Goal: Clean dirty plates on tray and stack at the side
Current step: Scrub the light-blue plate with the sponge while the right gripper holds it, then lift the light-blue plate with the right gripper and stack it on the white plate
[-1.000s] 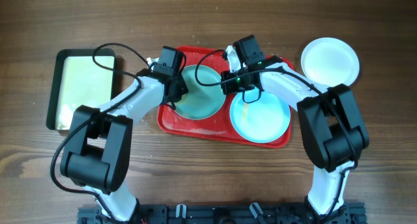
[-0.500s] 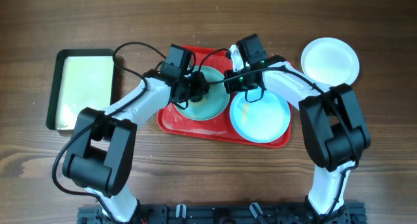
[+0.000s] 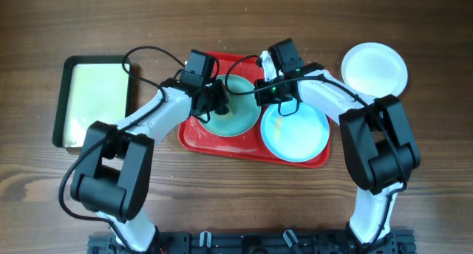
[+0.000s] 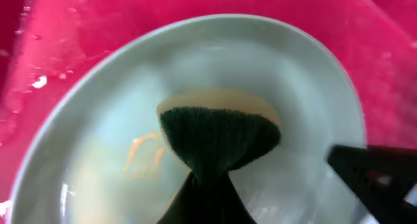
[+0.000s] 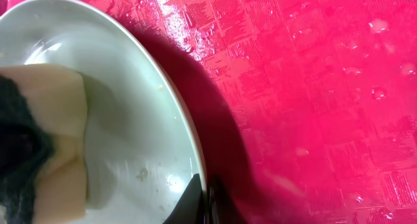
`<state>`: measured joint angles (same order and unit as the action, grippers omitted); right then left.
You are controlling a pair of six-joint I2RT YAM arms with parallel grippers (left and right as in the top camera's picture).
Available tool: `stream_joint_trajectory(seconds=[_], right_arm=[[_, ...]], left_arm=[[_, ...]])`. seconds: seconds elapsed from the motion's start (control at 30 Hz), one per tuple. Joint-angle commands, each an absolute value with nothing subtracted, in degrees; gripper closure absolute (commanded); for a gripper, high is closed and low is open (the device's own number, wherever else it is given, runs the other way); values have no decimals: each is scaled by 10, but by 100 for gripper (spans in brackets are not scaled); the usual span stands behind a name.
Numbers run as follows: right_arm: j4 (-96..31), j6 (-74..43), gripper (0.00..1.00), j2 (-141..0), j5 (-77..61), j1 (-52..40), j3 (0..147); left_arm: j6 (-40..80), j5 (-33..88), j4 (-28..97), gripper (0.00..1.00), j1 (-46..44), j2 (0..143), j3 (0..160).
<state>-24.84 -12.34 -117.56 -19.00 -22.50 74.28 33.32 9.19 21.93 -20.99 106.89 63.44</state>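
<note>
Overhead, the red tray (image 3: 194, 136) sits mid-table with both arms bent over its left-hand plate. The left gripper (image 3: 216, 100) is clamped tight on a sponge (image 4: 218, 136), pale soft face pressed down into the greenish plate (image 3: 236, 117); from its wrist camera an orange smear (image 4: 140, 152) shows just beside the sponge, so I take this to be the scrubbing step. The right gripper (image 3: 264, 91) reaches across from the other side; its wrist camera shows the fingertips closed thin over that same plate's rim, which I judge is there to stop the dish sliding or spinning under the rubbing.

Counting: three plates in all; the greenish one and a pale blue plate (image 3: 295, 136) lie side by side on the red tray, close together; a white plate (image 3: 374, 68) rests alone on the table (image 3: 236, 18) off the tray's far-right corner, probably the start of the stack. Two trays; the second, a black-rimmed cream tray (image 3: 94, 99), lies well apart on the left. One sponge; two arms.
</note>
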Motion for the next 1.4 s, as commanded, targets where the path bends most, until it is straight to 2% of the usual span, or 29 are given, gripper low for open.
stream_joint_trajectory(seconds=[0.0,0.1,0.27,0.37,0.43,0.47,0.53,0.73,0.93,1.03,1.13,1.27,1.37], right_arm=[[-258,-121,96,-1188,-171,-222,738],[-262,-119,96,-1188,-170,-221,738],[-265,-120,96,-1188,-168,-221,738],[-265,-120,96,-1188,-168,-221,738],[-265,-120,96,-1188,-168,-221,738],[-265,-120,96,-1188,-168,-221,738],[-265,-120,96,-1188,-168,-221,738],[-256,-120,96,-1188,-168,-221,738],[-259,-120,96,-1188,-163,-221,738],[-259,-120,96,-1188,-162,-221,738],[-258,-115,96,-1186,-163,-221,739],[-269,-83,96,-1165,-162,-221,762],[-272,-55,95,-1133,-112,-226,777]], left_arm=[[331,-16,250,96,-207,1116,636],[281,-119,271,96,-207,1117,636],[272,-284,296,96,-207,1076,648],[272,-241,286,96,-207,1040,663],[272,-117,257,96,-207,1027,664],[277,36,227,96,-208,1030,664],[277,119,214,96,-210,1040,664],[273,102,214,96,-227,1121,663],[272,-246,278,96,-226,1121,664],[273,-314,283,96,-226,1087,665],[279,-304,270,96,-226,1022,665],[280,-141,225,96,-199,919,665],[309,-108,227,96,-142,865,665]])
